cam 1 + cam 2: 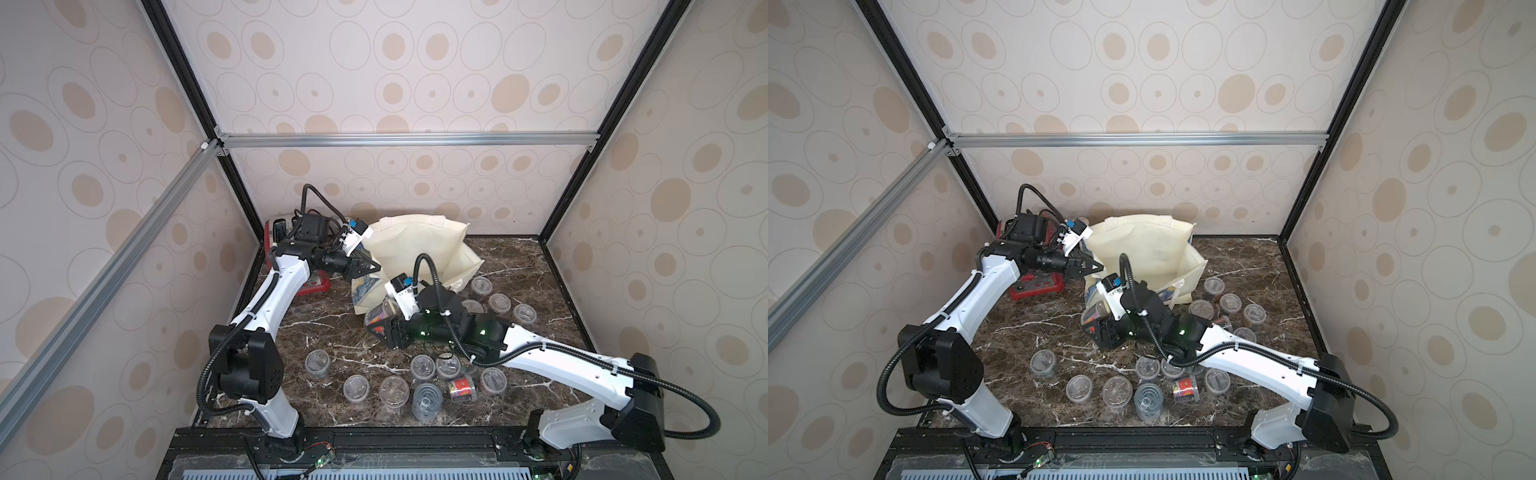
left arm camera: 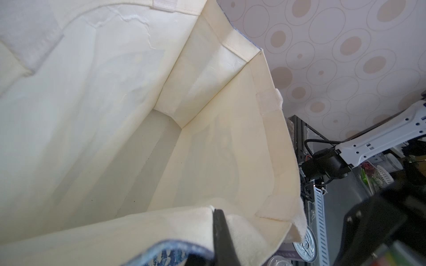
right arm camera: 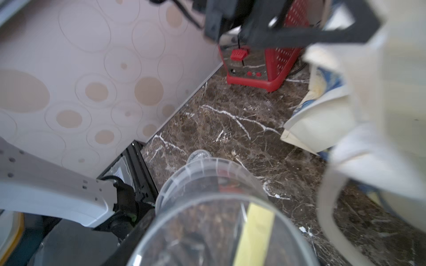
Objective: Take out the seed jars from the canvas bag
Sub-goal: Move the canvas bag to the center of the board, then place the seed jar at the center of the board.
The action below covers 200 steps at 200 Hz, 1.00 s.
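Eight jars (image 1: 1079,388) are sitting in a loose cluster at the front edge of the table (image 1: 328,328). Seven are standing upright and one, with a red label, is lying on its side. One tall jar (image 1: 428,401) with a pale lid is standing among them.

Six more jars are grouped at the right side, just beside the bag (image 1: 415,245). Two of these are partly hidden by the right arm, so that count is the least I can give.

One held jar (image 3: 207,179) is sitting between the fingers of the right gripper (image 1: 382,322), which are resting wide apart on its sides. It is hanging clear of the table, just outside the bag's mouth, and a yellow strip is showing on its wall in the right wrist view.

The bag itself is slumping at the back middle of the table, with its mouth facing front-left and blue print showing at its lower edge. The left gripper (image 1: 372,266) is pinching the bag's rim with its jaws fully closed on the fabric and is holding the mouth up. In the left wrist view one black finger (image 2: 221,230) is pressing the cream hem.

One red toaster (image 1: 318,286) is standing at the back left, under the left arm.
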Motion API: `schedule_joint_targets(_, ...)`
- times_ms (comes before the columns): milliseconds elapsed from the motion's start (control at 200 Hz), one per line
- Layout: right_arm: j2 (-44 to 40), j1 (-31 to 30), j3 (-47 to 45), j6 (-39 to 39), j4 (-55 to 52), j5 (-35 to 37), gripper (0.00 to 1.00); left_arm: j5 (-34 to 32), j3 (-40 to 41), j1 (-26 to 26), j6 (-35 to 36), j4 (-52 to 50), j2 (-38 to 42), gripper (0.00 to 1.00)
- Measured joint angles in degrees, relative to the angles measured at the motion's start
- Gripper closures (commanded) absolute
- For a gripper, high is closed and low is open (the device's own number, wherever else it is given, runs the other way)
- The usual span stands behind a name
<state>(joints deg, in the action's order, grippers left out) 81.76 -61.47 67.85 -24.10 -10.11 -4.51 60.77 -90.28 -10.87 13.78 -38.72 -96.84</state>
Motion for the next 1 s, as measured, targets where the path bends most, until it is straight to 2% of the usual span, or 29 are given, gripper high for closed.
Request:
schedule_joint_targets(255,15.1,-5.5,6.1,5.0,-1.6,2.3,0.33,0.2,-0.2,-0.5,-14.2,7.7,-4.2,0.98)
schedule_joint_targets(350,20.7,-5.9,9.8,5.8,-3.0,4.7,0.34,0.2,-0.2,-0.5,-17.7,9.8,-4.2,0.9)
schedule_joint_targets(455,25.8,-5.4,13.4,6.1,-3.7,6.7,0.34,0.3,0.3,-0.5,-20.9,12.7,-4.2,0.88)
schedule_joint_targets(595,29.5,-4.2,14.1,6.3,-3.5,7.3,0.34,-0.4,1.3,-0.5,-23.7,14.7,-4.2,0.65)
schedule_joint_targets(690,32.0,-3.6,14.5,6.9,-3.5,7.9,0.33,-1.1,1.4,-0.5,-23.9,14.7,-4.2,0.61)
schedule_joint_targets(875,37.3,-3.0,16.4,7.4,-3.4,8.2,0.32,-3.8,1.5,-0.5,-22.2,13.9,-3.2,0.38)
schedule_joint_targets(1000,39.5,-2.7,16.8,7.5,-3.2,8.1,0.3,-8.4,1.6,-0.1,-19.7,12.4,-0.9,0.34)
